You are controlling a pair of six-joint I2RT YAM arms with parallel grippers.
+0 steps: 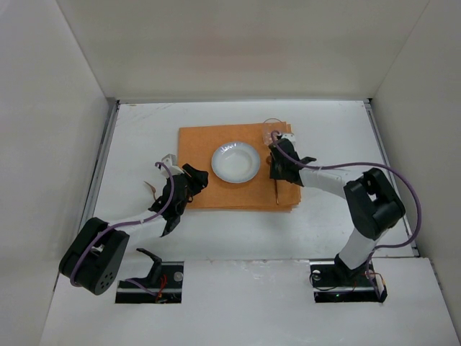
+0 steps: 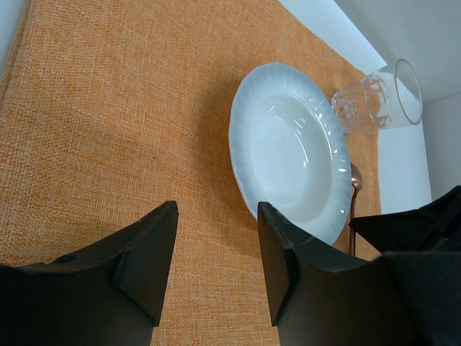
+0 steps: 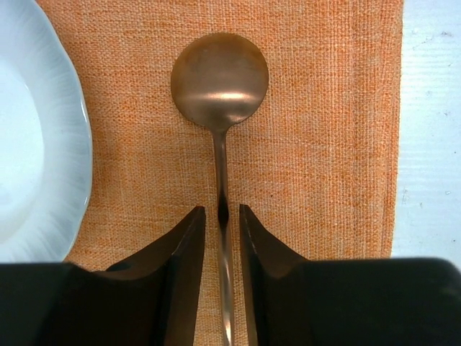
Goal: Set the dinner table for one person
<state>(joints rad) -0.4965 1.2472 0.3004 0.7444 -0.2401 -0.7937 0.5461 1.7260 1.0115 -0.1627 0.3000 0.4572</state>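
I am looking down at the dinner table (image 1: 144,137), the big white top that is spreading out under both arms. An orange placemat (image 1: 198,148) is lying on it, a bit toward 12 o'clock from the middle. A white plate (image 1: 235,161) is sitting in the middle of the mat. A clear glass (image 1: 272,128) is standing at 1 o'clock from the plate, at the far edge of the mat. A brown spoon (image 3: 220,79) is lying flat on the mat at 3 o'clock from the plate, with its round end pointing to 12 o'clock. My right gripper (image 3: 222,213) is sitting right over the spoon's handle. Its two fingers are only a little apart, one on each side of the handle. In the right wrist view I am seeing a thin strip of orange between each finger and the handle, so it is not squeezing the spoon. My left gripper (image 2: 216,216) is hanging over the mat's near left part, at 8 o'clock from the plate. Its fingers are wide apart and are holding nothing. The bare white table is showing just past this gripper toward 9 o'clock and 6 o'clock.
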